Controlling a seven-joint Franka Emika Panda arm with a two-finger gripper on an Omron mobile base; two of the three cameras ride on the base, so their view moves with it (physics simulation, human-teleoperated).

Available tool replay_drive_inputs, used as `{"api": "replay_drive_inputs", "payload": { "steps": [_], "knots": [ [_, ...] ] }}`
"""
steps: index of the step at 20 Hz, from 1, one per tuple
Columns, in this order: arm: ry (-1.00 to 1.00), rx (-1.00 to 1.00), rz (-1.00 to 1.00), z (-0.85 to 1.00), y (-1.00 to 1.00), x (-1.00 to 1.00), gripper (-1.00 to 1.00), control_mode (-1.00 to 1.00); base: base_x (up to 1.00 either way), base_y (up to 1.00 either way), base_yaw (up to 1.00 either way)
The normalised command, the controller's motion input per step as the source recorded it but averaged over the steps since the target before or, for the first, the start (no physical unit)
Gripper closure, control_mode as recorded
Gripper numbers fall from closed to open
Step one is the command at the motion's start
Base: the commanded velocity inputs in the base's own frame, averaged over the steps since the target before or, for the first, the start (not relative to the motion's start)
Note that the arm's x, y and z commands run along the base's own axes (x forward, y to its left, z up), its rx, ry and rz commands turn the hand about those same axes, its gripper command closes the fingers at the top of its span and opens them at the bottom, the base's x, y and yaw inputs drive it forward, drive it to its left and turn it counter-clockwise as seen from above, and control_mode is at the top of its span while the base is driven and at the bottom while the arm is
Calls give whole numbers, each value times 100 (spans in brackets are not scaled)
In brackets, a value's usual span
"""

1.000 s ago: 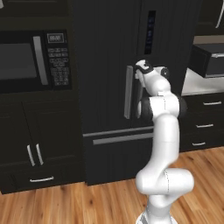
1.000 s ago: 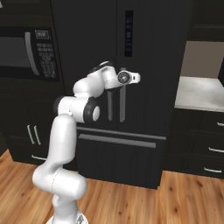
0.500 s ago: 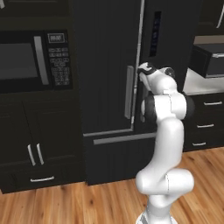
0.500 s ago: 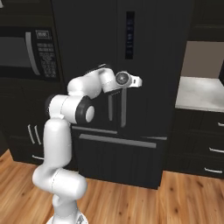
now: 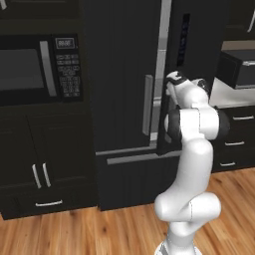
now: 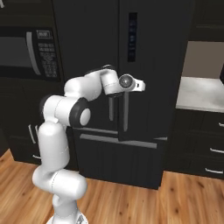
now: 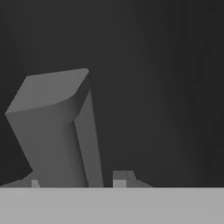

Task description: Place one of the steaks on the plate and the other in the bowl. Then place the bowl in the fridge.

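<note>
While the arm reaches forward, the fingers (image 7: 76, 183) stand on either side of the grey handle (image 7: 57, 131) of the fridge (image 5: 129, 74), closed around it. The fridge's right door (image 5: 187, 60) stands slightly ajar, its edge proud of the left door. Left of the fridge sits a black microwave (image 5: 40, 69).

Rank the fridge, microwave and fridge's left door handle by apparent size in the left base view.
1. Tall black double-door fridge
2. Black microwave with keypad
3. Long grey vertical left door handle
</note>
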Motion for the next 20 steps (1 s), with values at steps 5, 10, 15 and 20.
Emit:
{"api": "replay_drive_inputs", "payload": {
  "steps": [5, 10, 15, 20],
  "knots": [
    [0, 3, 0, 0, -81, -43, 100, -100, 0, 0, 0],
    [0, 6, 0, 0, -99, -56, 100, -100, 0, 0, 0],
    [0, 7, 0, 0, -100, -61, 100, -100, 0, 0, 0],
    [0, 7, 2, 0, -100, -57, 100, -100, 0, 0, 0]
  ]
}}
